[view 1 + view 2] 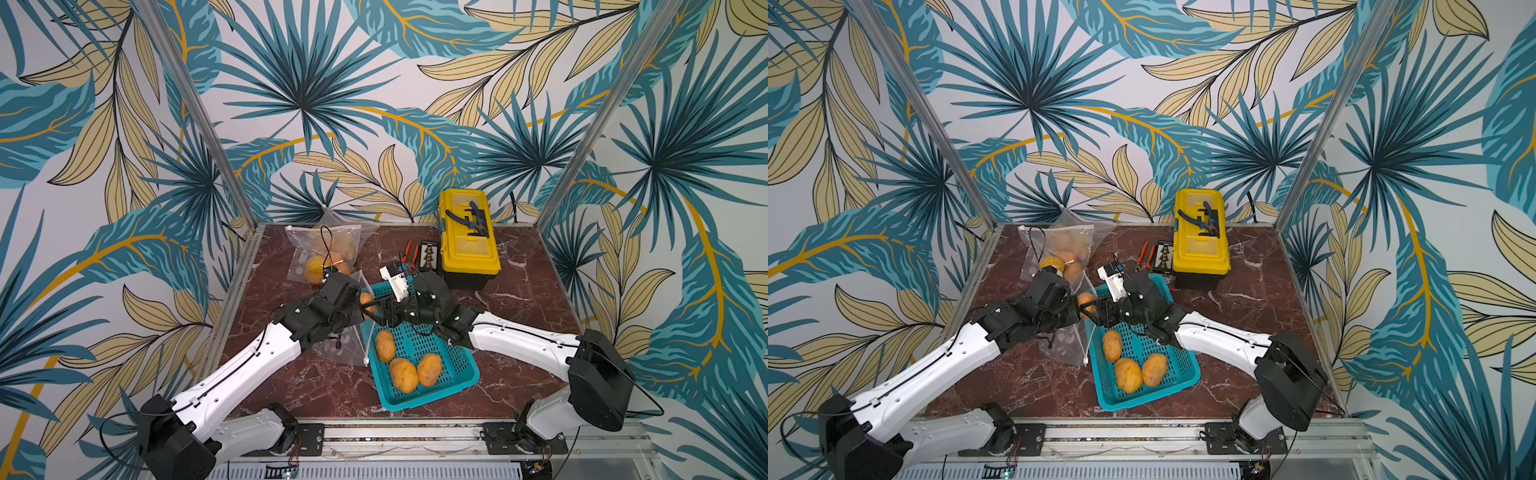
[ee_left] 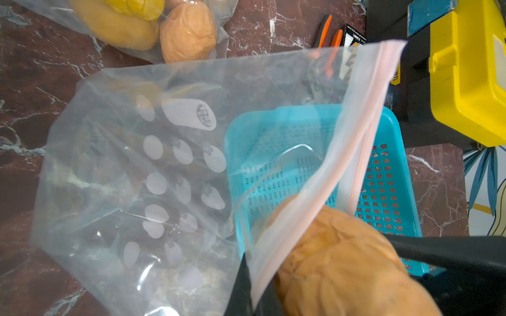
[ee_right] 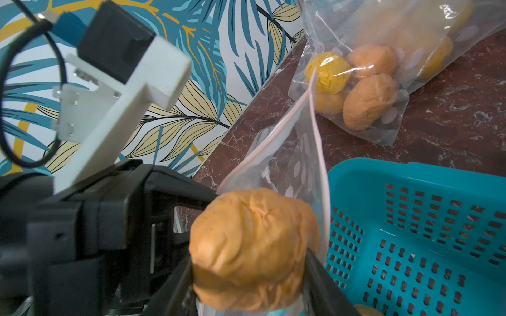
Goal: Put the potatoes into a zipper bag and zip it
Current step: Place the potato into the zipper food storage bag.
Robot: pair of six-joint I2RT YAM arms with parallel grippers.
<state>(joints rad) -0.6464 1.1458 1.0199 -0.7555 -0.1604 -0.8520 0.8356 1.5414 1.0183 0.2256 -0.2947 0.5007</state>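
Note:
My left gripper point(image 2: 253, 276) is shut on the pink zip rim of a clear zipper bag point(image 2: 137, 177) printed with white shapes, holding its mouth up beside the teal basket point(image 1: 419, 401). My right gripper point(image 3: 249, 262) is shut on one tan potato point(image 3: 254, 232) right at that mouth; in both top views the potato point(image 1: 367, 300) point(image 1: 1086, 300) sits between the two wrists. Three more potatoes point(image 1: 404, 375) lie in the basket. The bag's inside looks empty.
A second clear bag point(image 1: 324, 249) with several potatoes lies at the back left. A yellow toolbox point(image 1: 469, 237) stands at the back right, with orange-handled pliers point(image 1: 409, 251) and a black bit case point(image 1: 430, 255) beside it. Metal frame posts edge the marble table.

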